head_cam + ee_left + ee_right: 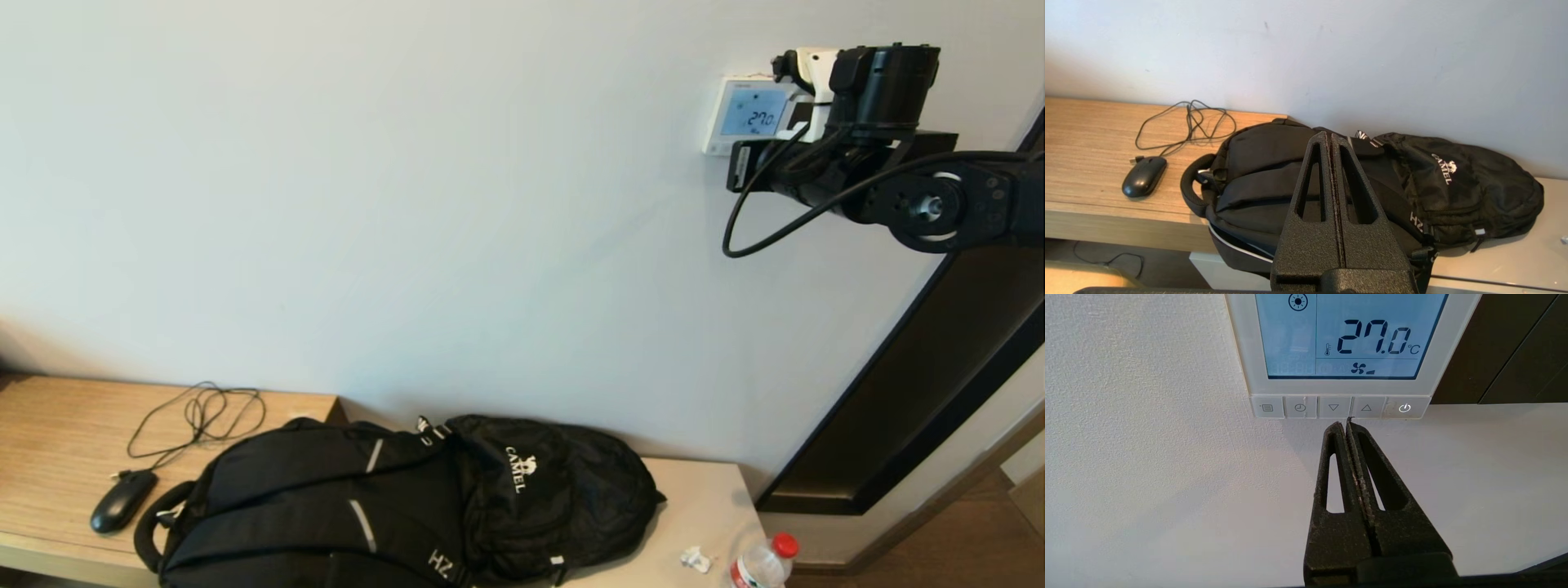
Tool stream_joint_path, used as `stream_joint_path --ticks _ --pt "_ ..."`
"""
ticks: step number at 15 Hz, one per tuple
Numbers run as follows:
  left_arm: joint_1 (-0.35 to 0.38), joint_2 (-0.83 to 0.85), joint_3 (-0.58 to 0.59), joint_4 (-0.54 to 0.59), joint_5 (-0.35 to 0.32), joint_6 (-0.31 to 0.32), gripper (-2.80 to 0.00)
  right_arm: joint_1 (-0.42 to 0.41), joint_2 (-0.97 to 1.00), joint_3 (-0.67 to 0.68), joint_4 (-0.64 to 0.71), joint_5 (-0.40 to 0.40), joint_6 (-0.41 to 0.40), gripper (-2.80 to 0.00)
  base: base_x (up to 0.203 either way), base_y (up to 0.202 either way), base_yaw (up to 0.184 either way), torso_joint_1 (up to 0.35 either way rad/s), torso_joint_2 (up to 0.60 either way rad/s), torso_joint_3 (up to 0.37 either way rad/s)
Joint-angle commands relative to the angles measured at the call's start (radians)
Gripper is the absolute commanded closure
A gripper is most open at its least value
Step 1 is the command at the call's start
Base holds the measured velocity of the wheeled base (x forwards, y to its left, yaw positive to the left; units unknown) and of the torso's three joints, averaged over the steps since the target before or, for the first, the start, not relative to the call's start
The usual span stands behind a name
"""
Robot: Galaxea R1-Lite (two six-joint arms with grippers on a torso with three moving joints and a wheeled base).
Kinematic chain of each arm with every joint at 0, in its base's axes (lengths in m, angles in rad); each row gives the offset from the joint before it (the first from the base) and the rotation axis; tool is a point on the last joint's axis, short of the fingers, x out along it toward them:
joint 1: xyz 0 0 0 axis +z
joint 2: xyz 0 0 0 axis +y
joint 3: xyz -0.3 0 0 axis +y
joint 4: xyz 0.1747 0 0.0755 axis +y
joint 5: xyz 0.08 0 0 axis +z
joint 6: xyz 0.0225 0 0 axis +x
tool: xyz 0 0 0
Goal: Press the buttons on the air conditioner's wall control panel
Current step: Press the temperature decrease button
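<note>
The air conditioner's wall control panel (747,114) is a white square unit high on the wall, its pale-blue screen (1349,335) lit and reading 27.0 °C. The buttons (1341,407) form a row along its bottom edge: menu, clock, down arrow (1333,407), up arrow (1366,408), power (1404,408). My right gripper (1346,424) is shut and empty. Its tips sit just below the row, between the down and up arrows, close to the wall. In the head view the right arm (882,122) covers the panel's right side. My left gripper (1329,136) is shut and empty, parked above the backpack.
A black backpack (408,510) lies on the wooden bench (57,441) under the wall, with a black mouse (122,500) and its cable to the left. A plastic bottle (763,563) stands at the right end of the pale surface beside the bench. A dark door frame (922,367) runs beside the panel.
</note>
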Motion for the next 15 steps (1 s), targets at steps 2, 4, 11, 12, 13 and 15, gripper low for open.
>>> stream_joint_path --ticks 2,4,11,12,13,15 --pt "0.0 -0.001 0.0 0.0 0.0 0.0 0.0 -0.003 0.011 -0.013 -0.003 -0.001 -0.001 0.0 0.0 0.0 0.0 0.0 0.0 0.0" --pt "0.0 0.0 0.0 -0.001 0.0 0.0 0.0 -0.003 0.029 -0.021 -0.005 0.001 -0.001 0.0 0.0 0.0 0.0 0.0 0.0 0.0" --pt "0.0 0.0 0.0 -0.001 0.0 0.0 0.0 -0.001 0.037 -0.042 0.0 0.005 0.002 0.0 0.0 0.0 0.0 0.0 0.0 0.0" --pt "0.0 -0.001 0.0 -0.001 0.0 0.0 0.0 0.0 0.033 -0.033 0.0 0.005 0.002 0.0 0.0 0.0 0.0 0.0 0.0 0.0" --pt "0.0 -0.001 0.0 -0.001 0.0 0.0 0.0 0.001 0.027 -0.026 -0.001 0.005 0.006 0.0 0.0 0.0 0.0 0.0 0.0 0.0" --pt "0.0 0.0 0.0 -0.001 0.0 0.0 0.0 0.005 0.003 -0.006 -0.002 0.007 0.007 0.0 0.0 0.0 0.0 0.0 0.0 0.0"
